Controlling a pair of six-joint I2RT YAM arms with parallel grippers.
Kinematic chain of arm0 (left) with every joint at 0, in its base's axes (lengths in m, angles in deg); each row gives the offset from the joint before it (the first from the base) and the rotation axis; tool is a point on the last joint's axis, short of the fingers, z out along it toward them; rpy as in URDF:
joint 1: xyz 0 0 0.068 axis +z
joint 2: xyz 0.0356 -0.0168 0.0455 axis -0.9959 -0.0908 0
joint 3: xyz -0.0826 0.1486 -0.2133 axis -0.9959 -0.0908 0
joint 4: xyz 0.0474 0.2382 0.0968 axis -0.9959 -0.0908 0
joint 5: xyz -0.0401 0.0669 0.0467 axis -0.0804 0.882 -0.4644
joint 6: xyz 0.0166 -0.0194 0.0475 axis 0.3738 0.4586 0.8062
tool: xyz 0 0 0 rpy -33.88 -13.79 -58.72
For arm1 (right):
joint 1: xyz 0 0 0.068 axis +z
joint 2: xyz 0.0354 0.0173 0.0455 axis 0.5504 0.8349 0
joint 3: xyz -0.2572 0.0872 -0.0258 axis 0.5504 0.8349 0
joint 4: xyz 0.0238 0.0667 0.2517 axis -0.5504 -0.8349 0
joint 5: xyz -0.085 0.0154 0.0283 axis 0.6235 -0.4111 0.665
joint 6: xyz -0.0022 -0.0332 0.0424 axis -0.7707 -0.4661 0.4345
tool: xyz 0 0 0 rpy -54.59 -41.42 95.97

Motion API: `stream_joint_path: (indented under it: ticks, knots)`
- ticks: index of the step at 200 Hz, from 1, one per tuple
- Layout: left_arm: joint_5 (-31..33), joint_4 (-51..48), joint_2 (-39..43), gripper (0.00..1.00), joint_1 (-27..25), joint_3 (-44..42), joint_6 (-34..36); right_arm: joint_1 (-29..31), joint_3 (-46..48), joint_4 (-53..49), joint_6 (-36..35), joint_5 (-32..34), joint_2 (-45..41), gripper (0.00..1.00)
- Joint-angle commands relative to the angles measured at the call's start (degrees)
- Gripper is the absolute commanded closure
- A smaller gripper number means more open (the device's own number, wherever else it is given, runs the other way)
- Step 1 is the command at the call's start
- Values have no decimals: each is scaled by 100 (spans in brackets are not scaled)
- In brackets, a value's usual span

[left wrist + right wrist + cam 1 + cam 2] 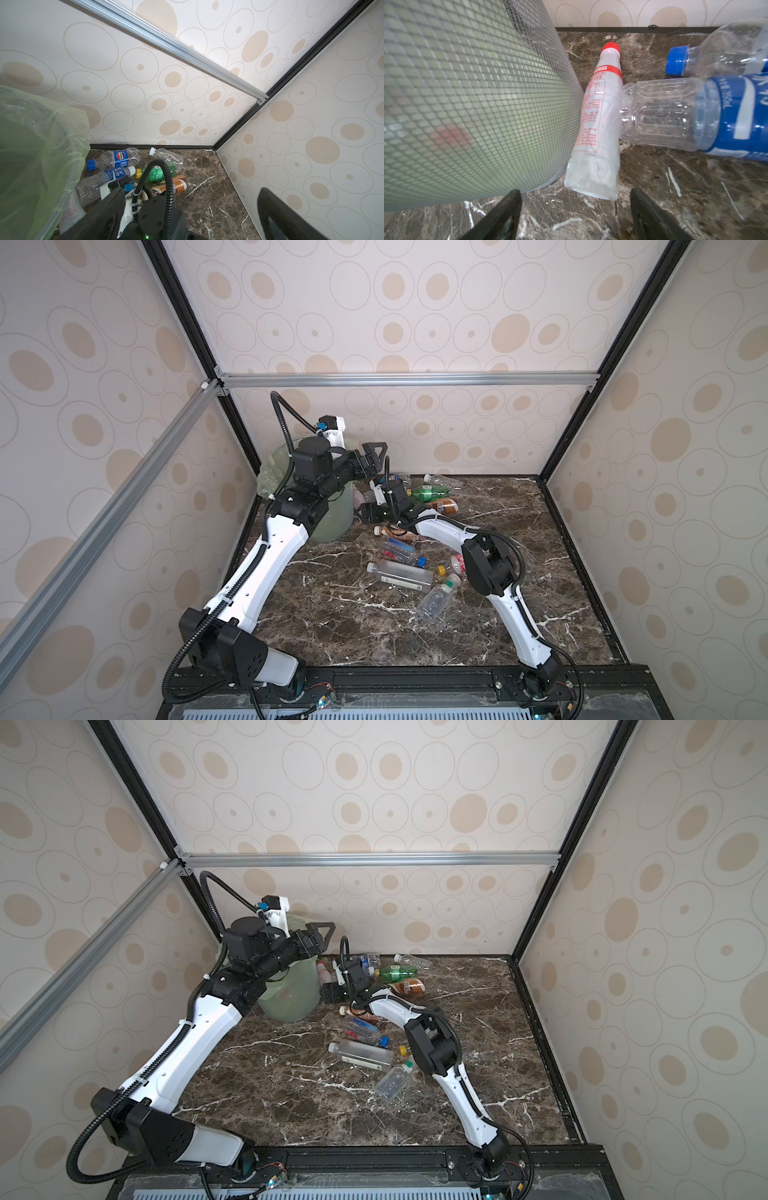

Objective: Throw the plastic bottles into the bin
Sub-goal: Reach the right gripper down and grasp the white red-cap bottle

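My left jaws are spread wide and empty, raised high at the back of the desk (374, 635), up by the right side of the bin's top in both top views. The bin (336, 518) stands in the back left corner, and its crinkly green liner (31, 145) is folded over the rim close to my left wrist camera. My right jaws are low, just right of the bin's base, and released. In the right wrist view my two fingers (506, 214) stand apart with bare marble between them, gripping nothing. The butt end of a white bottle with a red cap (598, 124) lies just ahead of that gap. This bottle lies on the desk against the bin's mesh wall (477, 104), with its cap toward the back wall. A clear bottle with a blue label (675, 116) presses its base against the white bottle's side, and a blue-capped clear bottle (716, 54) lies behind it. Farther right along the back edge lie a green bottle (430, 492), a brown-labelled bottle (446, 506) and a clear one with a white cap (442, 480). Nearer the front, beside my right arm, lie a red-and-blue labelled bottle (399, 551), a square clear bottle (403, 574) and a clear bottle with a green-and-white cap (436, 599). I cannot tell what is inside the bin.
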Motion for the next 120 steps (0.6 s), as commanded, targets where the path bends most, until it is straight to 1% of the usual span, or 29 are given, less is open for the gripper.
stream_joint_path:
  ticks: [1, 57, 120]
  knots:
    - [-116, 144, 99, 1, 91, -71, -95, 31, -324, -155, 85, -42, 240, 19]
    - [-248, 300, 136, 1, 188, -280, -135, 59, -901, -562, 111, 239, 668, 26]
    - [-397, 452, 146, 1, 270, -421, -186, 60, -1376, -771, 103, 367, 1028, 30]
